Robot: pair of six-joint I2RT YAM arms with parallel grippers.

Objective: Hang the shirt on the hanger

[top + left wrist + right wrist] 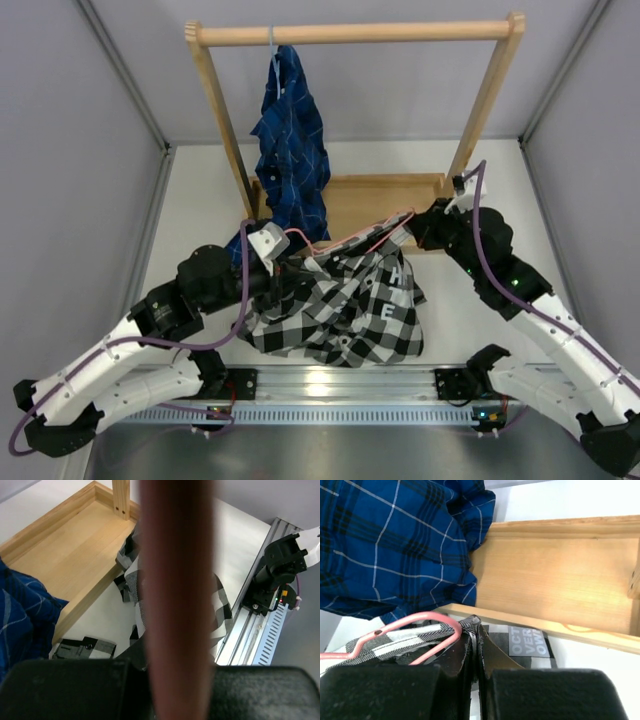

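Observation:
The black-and-white checked shirt [345, 315] hangs in folds from my grippers in front of the rack, with white letters on a dark patch [392, 290]. The pink wire hanger [350, 238] runs across its top edge. My left gripper [276, 268] is shut on the hanger's left part; in the left wrist view the wire [175, 555] is a blurred pink bar between the fingers, with the shirt [224, 611] behind it. My right gripper [422, 226] is shut on the shirt's edge [395, 641]; the hanger's bend [417, 623] sits just left of the right gripper [478, 642].
A wooden rack with a top rail [360, 33] and a base tray [385, 198] stands behind the shirt. A dark blue plaid shirt [292, 140] hangs from the rail on a pale hanger. An aluminium rail [340, 385] runs along the near edge. Grey walls close both sides.

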